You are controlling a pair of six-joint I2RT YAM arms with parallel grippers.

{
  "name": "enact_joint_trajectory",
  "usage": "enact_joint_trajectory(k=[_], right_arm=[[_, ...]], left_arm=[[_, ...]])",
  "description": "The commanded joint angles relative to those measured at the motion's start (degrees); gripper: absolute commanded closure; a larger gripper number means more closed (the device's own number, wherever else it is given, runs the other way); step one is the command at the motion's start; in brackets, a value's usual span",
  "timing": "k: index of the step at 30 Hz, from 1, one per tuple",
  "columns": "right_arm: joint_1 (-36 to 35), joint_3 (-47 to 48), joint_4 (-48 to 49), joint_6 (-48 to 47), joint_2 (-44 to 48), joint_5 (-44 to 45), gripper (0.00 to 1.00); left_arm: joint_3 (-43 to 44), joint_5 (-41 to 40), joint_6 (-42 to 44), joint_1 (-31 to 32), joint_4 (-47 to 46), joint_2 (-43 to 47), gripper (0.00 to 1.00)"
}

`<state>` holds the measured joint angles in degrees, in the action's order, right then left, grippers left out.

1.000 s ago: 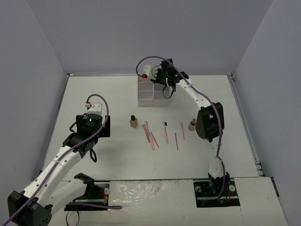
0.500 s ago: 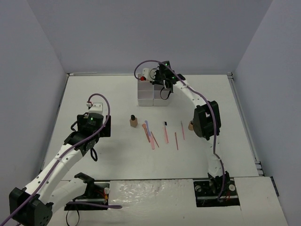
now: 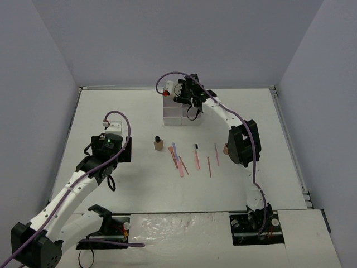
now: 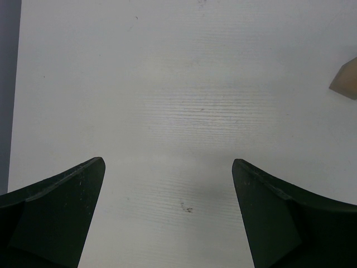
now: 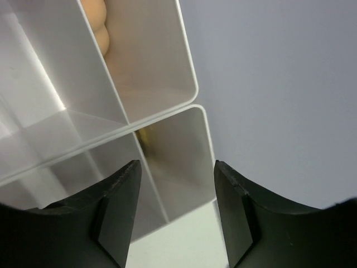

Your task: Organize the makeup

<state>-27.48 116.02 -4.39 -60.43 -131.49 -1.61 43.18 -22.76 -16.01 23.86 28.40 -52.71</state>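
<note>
Black right gripper [image 5: 177, 167] ajar over box [image 5: 152, 61]

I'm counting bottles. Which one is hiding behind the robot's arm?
The bottle right of the sticks, half covered by the right arm; the other bottle stands uncovered, left of them.

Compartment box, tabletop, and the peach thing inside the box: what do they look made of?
Compartment box: likely hard plastic, glossy and slightly translucent; thin walls, rounded corners, glare.
Tabletop: white, matte, faint grain-like lines; painted wood or laminate, can't tell.
Peach thing: probably matte foam, rounded lobes, no shine; only partly visible.
</note>
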Motion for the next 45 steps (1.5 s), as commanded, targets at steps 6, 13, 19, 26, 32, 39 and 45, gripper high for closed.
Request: enact_joint_trajectory(k=[6,13,19,26,32,39,45], right_arm=[[-0.20,-12.92,3.69,36.42,23.18,5.23,0.44],[-0.31,-35.75,3.43,61.77,38.01,7.76,0.44],[-0.70,-55.62,2.28,78.23,47.30,6.24,0.48],[-4.26,-65.14,0.80,84.98,49.92,7.06,0.55],[-5.28,-71.14,0.11,90.91,48.99,8.51,0.66],[-5.65,-73.30,0.08,92.42,46.33,8.64,0.70],[-6.42,-73.13,0.17,92.33,42.89,8.37,0.71]], left_arm=[[1.38,-0.80,0.72,-0.38,-2.54,1.03,0.03],[1.31,-0.48,0.72,-0.49,-3.00,0.77,0.03],[1.65,-0.44,0.56,-0.55,-2.72,0.15,0.03],[1.83,-0.80,0.39,-0.50,-2.38,-0.06,0.03],[1.88,-1.20,0.43,-0.54,-2.15,-0.09,0.03],[1.91,-1.41,0.37,-0.48,-1.86,-0.38,0.03],[1.90,-1.49,0.45,-0.48,-1.85,-0.46,0.03]])
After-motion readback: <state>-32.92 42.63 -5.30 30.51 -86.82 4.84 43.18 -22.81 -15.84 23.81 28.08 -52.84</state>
